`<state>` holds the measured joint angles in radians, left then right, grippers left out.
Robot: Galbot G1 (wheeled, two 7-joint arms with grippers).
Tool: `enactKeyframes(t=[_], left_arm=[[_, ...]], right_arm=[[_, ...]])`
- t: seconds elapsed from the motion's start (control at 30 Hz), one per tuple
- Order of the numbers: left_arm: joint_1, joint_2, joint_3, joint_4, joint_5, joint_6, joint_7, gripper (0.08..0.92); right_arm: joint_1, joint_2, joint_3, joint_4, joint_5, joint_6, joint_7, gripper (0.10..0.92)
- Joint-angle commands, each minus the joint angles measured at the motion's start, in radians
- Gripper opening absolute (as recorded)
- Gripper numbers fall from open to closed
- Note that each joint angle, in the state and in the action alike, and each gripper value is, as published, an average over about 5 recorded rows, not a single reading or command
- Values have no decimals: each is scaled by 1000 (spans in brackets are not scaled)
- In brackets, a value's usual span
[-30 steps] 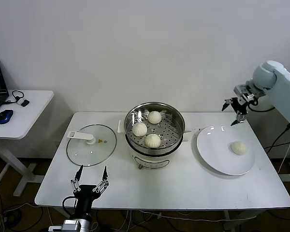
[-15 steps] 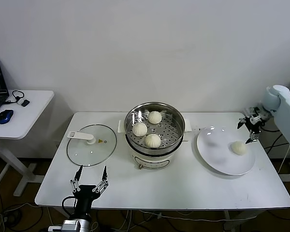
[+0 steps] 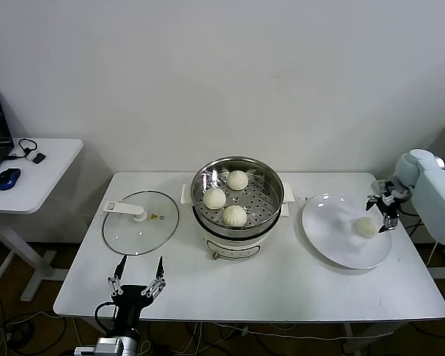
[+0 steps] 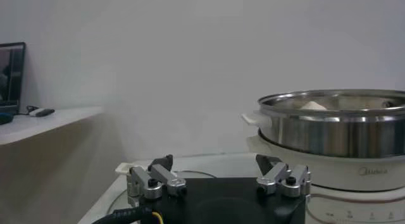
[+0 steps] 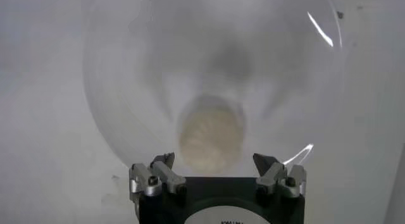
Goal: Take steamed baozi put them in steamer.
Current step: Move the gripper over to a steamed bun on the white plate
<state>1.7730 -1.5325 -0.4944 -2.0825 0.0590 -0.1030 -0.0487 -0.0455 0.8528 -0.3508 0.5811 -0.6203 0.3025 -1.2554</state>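
Your glass lid (image 3: 140,221) lies at nine o'clock of the steamer (image 3: 237,199); right claw (image 3: 383,208) hangs open beside the plate's (image 3: 334,241) bun (image 3: 366,227); left claw (image 3: 139,280) open, parked.

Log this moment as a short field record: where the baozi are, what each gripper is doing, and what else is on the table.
baozi in steamer: three
baozi on plate: one, the last baozi
right gripper: open, just above the last baozi at the plate's right side, nothing held
left gripper: open, idle at the table's near edge, nothing held
glass lid: flat on the table, left of the steamer
progress: three of four placed
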Motion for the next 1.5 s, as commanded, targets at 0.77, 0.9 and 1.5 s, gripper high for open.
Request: enactKeyframes(t=[0.77, 0.9, 1.5], left_arm=[[6, -6, 4, 7, 4, -6, 0, 823], [6, -6, 5, 6, 4, -5, -1, 823], [4, -8, 4, 4, 5, -4, -2, 823]], right_arm=[[-42, 63, 111, -72, -125, 33, 38, 823], [-41, 62, 114, -73, -130, 34, 34, 823], [-36, 57, 108, -57, -107, 29, 18, 665]])
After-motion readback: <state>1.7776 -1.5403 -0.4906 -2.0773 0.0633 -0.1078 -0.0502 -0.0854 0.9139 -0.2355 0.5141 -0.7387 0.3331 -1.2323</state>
